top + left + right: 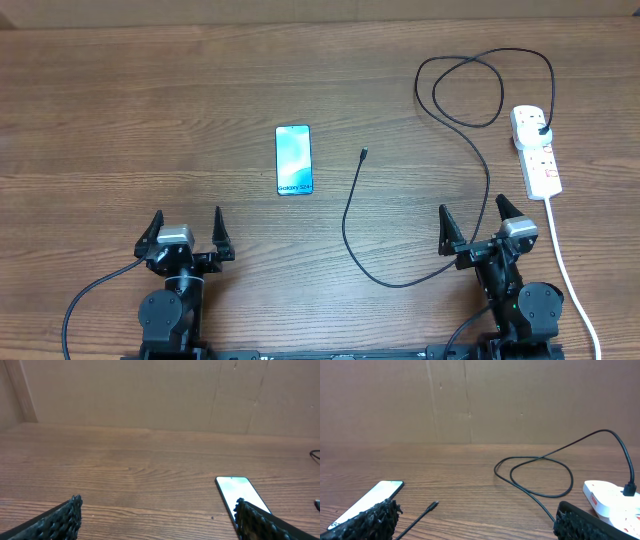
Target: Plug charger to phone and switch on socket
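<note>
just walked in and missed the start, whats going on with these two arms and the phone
Nothing is being handled yet. The left gripper and the right gripper both sit open at the near edge of the table, holding nothing. The phone lies flat, screen up. The charger has its black plug in the socket at the right. Its connector tip lies loose beside the phone, not touching it.

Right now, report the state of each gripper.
Left gripper: open, holding nothing.
Right gripper: open, holding nothing.
</note>
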